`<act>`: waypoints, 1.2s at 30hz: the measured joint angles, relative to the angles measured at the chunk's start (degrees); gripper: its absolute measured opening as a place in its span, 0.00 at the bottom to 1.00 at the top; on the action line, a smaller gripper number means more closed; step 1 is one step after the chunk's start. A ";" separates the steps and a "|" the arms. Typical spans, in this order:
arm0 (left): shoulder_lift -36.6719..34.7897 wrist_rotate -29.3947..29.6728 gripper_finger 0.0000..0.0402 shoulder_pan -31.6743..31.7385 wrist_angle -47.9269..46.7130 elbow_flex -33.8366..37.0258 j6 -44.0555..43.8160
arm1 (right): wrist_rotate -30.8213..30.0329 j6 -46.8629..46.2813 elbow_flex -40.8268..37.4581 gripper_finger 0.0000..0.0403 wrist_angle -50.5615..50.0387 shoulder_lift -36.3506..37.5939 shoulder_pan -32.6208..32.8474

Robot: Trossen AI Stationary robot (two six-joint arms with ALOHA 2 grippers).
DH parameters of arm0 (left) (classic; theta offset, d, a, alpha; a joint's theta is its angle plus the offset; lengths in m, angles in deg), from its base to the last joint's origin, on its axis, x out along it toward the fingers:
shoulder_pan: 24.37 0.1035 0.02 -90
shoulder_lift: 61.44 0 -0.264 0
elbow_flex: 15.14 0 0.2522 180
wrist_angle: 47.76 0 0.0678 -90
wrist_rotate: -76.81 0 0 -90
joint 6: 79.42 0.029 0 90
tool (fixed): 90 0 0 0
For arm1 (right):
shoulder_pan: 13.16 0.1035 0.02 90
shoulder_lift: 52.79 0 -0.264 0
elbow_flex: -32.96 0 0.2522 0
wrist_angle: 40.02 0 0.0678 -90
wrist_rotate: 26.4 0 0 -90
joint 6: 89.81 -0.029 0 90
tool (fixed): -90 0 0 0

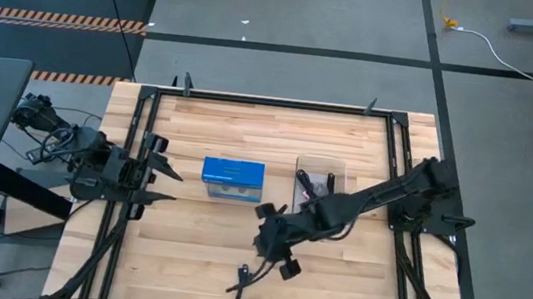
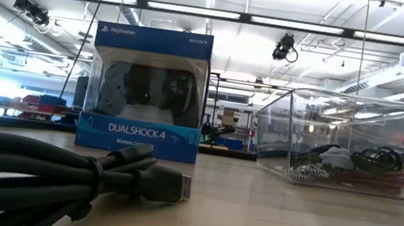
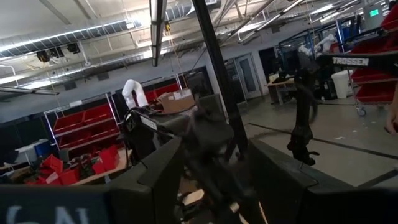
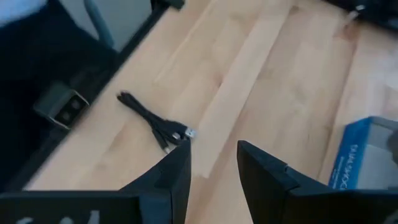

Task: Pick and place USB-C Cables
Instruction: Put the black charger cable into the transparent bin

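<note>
Cables on bench: one black USB-C cable (image 1: 244,277) loose, more in the clear tray (image 1: 322,163); exact tray count cannot be read.

Left to right: left gripper (image 1: 164,183) waits at the table's left edge, fingers partly apart, empty, well apart from the loose cable. One blue box (image 1: 232,178) stands between the two grippers. Right gripper (image 4: 212,163) hangs over mid-table, fingers partly apart, holding nothing; the loose cable lies on the wood near it, beyond its fingertips toward the table edge. One tray sits behind that claw, several dark bundles inside.
</note>
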 joint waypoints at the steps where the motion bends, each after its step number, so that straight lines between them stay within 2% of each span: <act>1: -0.02 0.00 0.47 0.00 -0.05 0.00 0.01 | 0.42 1.27 0.00 0.34 0.35 -0.99 -0.02; 9: 0.01 0.00 0.47 0.00 -0.66 0.00 -0.36 | 1.51 9.81 -0.02 0.34 5.91 -9.04 -0.44; 16: 0.01 0.19 0.47 0.00 -0.67 0.00 -0.37 | 1.46 11.75 -0.04 0.36 5.87 -11.18 -0.40; 25: 0.01 4.81 0.47 0.02 -0.70 0.00 1.28 | 2.98 12.85 -0.03 0.53 6.45 -12.29 0.22; 31: 0.10 5.38 0.47 0.04 -0.66 0.00 1.30 | 3.02 14.95 -0.04 0.66 7.77 -13.08 0.22; 36: 0.15 8.62 0.47 0.04 -0.75 0.00 1.00 | 3.06 18.29 -0.04 0.72 10.87 -13.08 0.70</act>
